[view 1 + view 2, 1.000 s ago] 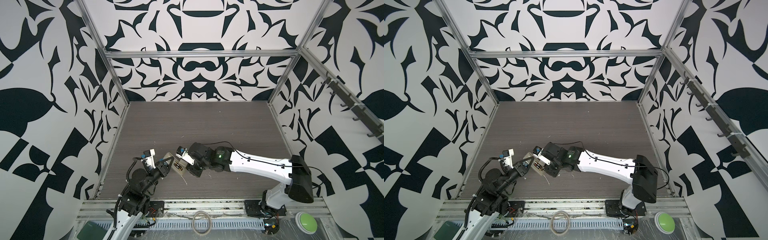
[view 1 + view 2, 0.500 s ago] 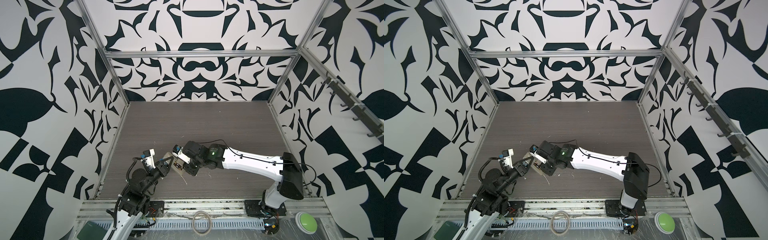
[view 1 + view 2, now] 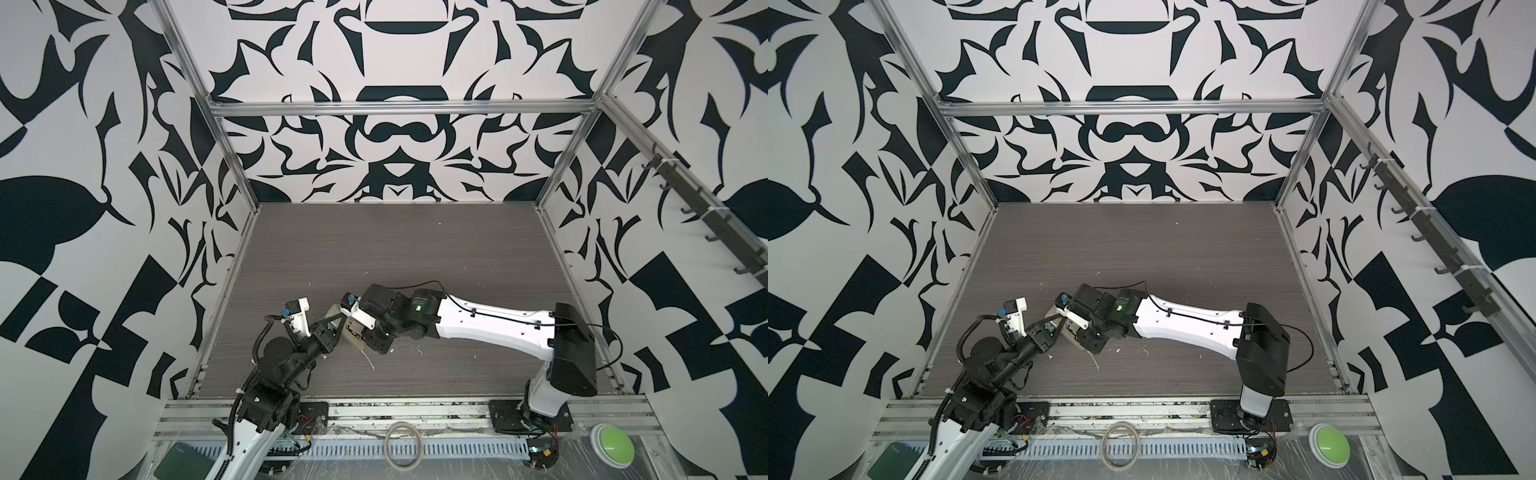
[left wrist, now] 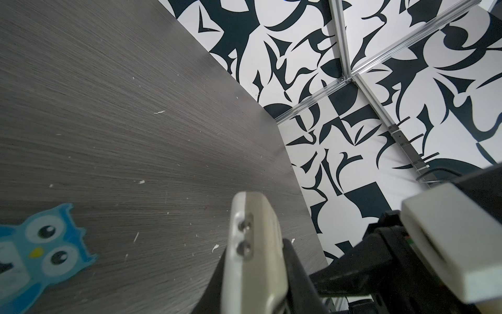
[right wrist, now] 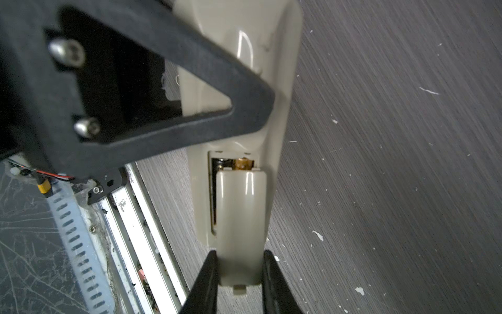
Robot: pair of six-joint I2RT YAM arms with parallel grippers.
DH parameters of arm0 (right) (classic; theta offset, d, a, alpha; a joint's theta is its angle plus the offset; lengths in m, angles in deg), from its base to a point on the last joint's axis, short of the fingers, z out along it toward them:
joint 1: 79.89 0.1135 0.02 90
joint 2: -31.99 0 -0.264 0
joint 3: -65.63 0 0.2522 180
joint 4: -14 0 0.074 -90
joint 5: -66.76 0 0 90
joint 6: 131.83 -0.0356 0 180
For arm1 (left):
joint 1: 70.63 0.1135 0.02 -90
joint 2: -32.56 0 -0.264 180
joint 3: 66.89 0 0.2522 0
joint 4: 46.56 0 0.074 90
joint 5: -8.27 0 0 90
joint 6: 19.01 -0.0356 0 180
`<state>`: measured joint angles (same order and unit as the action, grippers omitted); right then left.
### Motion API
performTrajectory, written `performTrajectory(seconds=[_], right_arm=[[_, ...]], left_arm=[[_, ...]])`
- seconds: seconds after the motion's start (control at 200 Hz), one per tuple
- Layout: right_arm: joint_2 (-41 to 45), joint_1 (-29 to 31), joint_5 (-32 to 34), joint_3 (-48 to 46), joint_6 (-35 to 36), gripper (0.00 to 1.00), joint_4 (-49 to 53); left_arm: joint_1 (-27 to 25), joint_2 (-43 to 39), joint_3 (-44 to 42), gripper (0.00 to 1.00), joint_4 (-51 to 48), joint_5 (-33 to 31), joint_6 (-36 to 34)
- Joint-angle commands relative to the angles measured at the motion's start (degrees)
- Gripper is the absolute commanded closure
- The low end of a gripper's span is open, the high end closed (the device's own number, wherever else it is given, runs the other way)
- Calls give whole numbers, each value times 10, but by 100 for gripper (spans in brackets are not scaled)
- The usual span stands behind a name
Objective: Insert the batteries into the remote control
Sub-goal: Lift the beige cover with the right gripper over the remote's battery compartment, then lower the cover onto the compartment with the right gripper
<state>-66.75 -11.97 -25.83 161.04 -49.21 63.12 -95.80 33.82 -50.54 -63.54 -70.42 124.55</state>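
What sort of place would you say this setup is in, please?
Most likely a robotics lab test cell: walls with a bold black-and-white pattern on an aluminium frame enclose a grey tabletop, two robot arms are bolted to the front rail, and a green push button sits beside it.

The remote control [image 5: 271, 40] and its battery cover [image 5: 240, 217] are glossy cream; a battery [image 5: 242, 164] end glints coppery-gold. The bench [image 3: 395, 249] is grey woodgrain flecked white. The owl toy [image 4: 46, 244] is blue, yellow-beaked. The walls [image 3: 395, 62] bear black-and-white swirls.
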Motion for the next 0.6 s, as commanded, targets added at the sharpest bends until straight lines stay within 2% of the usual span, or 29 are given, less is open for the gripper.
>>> performTrajectory(seconds=[0.0, 0.595], right_arm=[[3, 2, -5, 27, -4, 100, -9], [-16, 3, -10, 44, -3, 100, -7]], left_arm=[[-2, -6, -22, 100, -40, -1, -5], [-3, -7, -21, 100, -41, 1, -5]])
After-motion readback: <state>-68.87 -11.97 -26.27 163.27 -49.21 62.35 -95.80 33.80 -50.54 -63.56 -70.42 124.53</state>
